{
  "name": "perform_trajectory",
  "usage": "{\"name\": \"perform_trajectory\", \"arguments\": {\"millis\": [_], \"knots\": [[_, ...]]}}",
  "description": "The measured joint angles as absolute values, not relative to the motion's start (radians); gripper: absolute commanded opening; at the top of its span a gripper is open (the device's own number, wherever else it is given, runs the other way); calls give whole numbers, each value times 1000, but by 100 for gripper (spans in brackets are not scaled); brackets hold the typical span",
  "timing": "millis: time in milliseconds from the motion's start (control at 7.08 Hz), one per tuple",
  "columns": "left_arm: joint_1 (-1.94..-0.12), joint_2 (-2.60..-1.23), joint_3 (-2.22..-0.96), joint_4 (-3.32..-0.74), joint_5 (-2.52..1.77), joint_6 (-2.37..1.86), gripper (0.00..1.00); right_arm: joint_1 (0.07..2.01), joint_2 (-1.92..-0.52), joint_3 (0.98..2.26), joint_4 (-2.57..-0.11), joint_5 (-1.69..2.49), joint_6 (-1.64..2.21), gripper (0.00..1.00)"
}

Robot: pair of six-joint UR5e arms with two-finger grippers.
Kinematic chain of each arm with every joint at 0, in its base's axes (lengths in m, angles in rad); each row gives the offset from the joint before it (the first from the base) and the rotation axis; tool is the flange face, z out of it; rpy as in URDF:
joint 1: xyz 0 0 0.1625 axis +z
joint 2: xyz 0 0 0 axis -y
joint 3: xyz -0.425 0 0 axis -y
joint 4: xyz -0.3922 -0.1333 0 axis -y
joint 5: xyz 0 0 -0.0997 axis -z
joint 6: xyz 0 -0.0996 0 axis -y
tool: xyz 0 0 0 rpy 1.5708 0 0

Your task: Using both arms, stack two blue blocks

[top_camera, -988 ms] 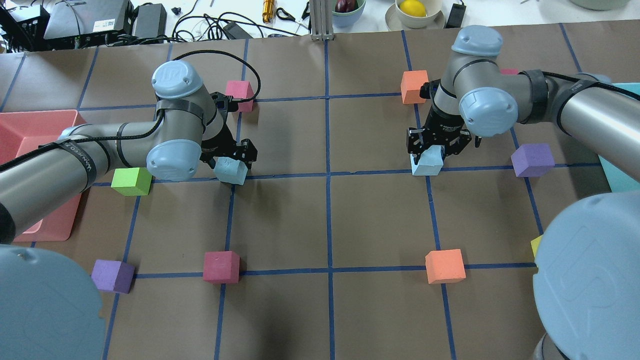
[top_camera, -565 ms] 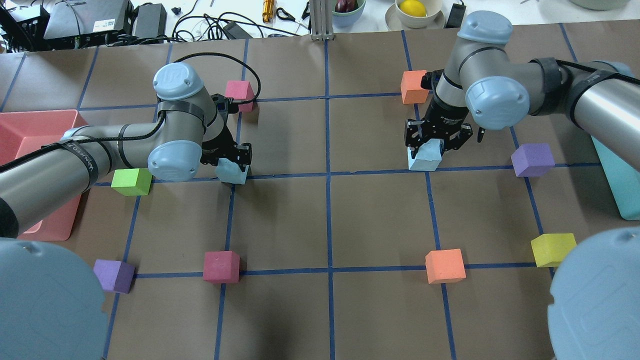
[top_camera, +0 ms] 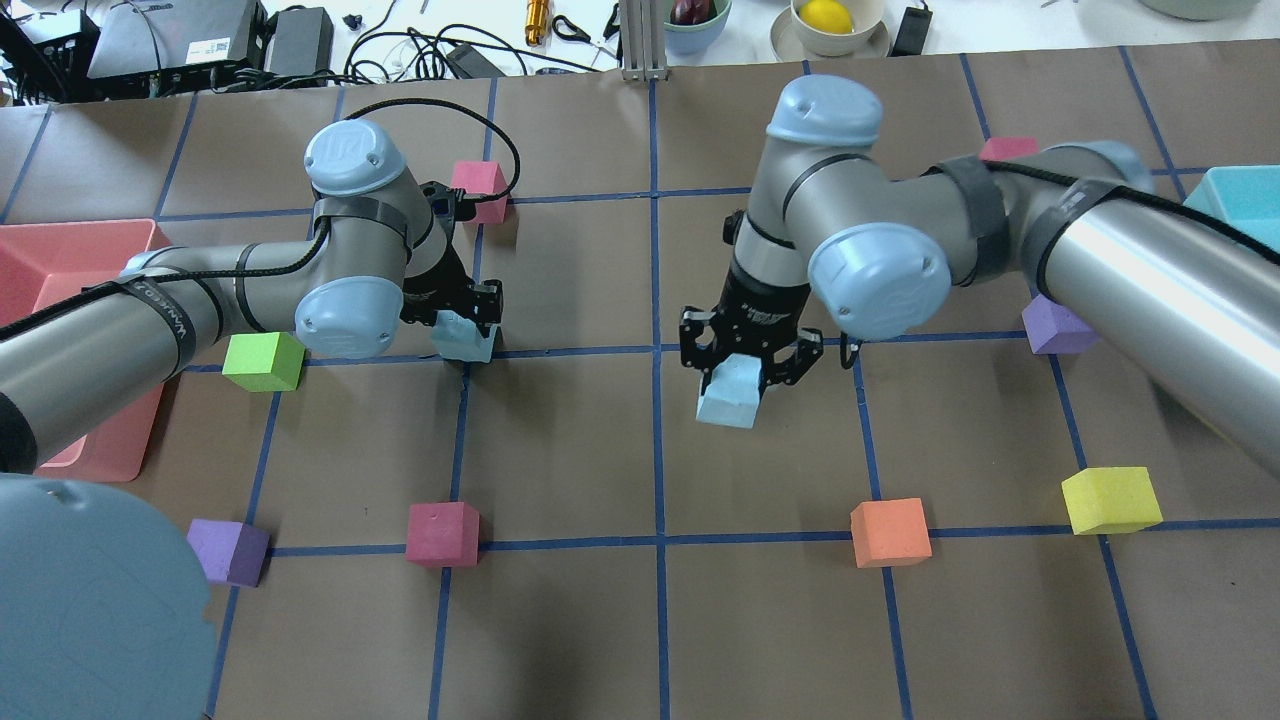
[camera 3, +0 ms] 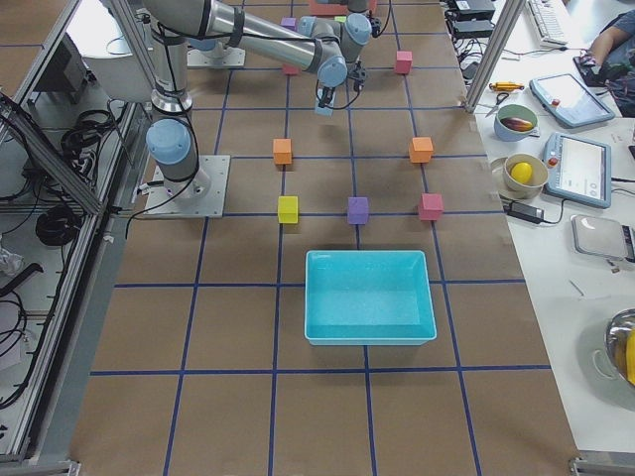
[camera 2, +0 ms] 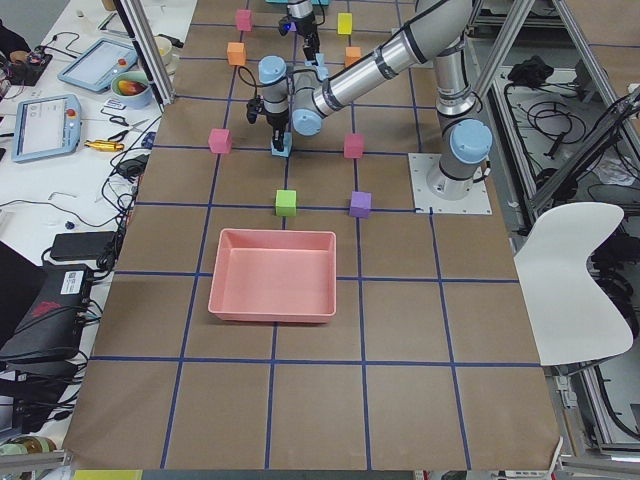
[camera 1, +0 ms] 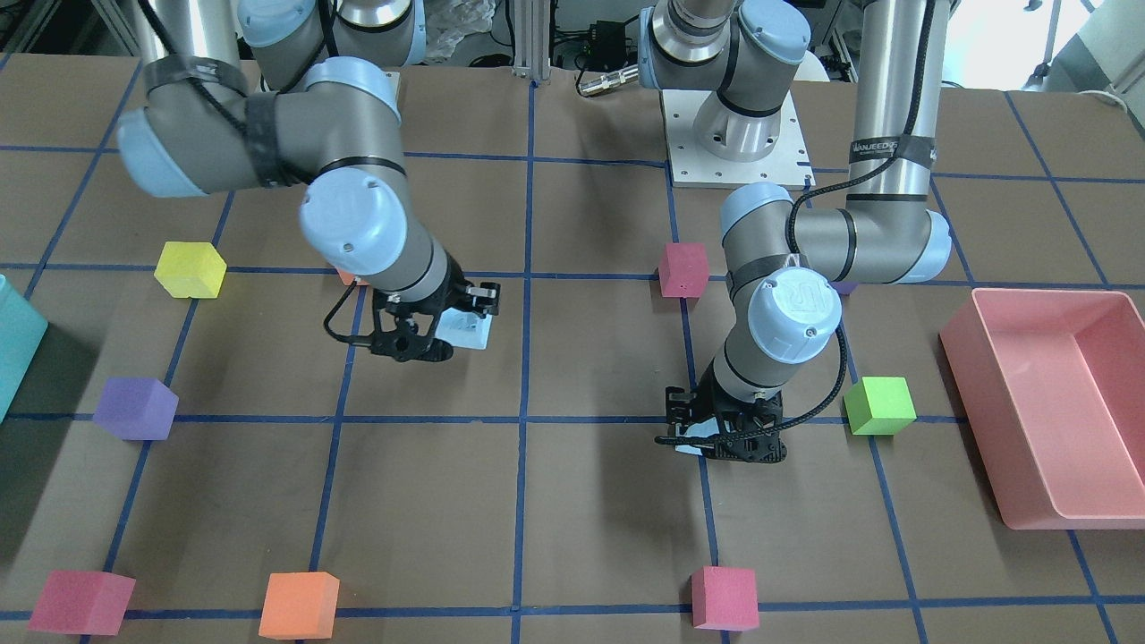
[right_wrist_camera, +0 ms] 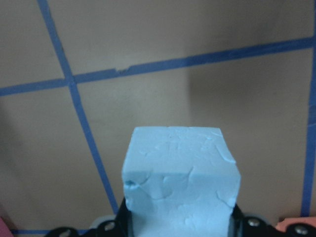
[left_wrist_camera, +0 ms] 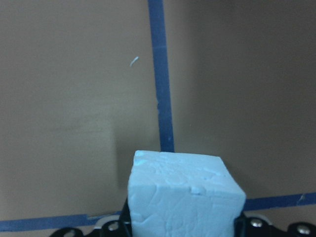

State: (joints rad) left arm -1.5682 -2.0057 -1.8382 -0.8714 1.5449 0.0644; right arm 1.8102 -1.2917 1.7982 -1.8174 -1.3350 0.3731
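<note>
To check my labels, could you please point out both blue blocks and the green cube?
Left blue block [top_camera: 468, 343], overhead exterior view, middle of exposed part.
Right blue block [top_camera: 728, 398], overhead exterior view, middle of exposed part.
Green cube [top_camera: 262, 355], overhead exterior view, its top face.

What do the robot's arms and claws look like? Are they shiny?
Yes. The left arm and the right arm are shiny silver-grey tubes. They have round light-blue caps at the joints, stamped with a UR logo. Black straps with white letters hold a black cable. The left claw and the right claw are black, each with two fingers.
</note>
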Motion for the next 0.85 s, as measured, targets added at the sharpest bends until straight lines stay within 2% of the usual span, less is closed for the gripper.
{"name": "perform_trajectory", "arguments": {"millis": [424,565,847], "knots": [[-1568,-2000,-1806,-874,1549,64,0,1939,-1297,1890,-1940,-1341,497,7],[-1568,-1996,-1804,-875,1550,64,0,1954,-1295,1920,-1990,-1341,504,11],[-1574,-1984,-1810,-879,1549,61,0,1966,-1291,1994,-2127,-1337,509,31]]}}
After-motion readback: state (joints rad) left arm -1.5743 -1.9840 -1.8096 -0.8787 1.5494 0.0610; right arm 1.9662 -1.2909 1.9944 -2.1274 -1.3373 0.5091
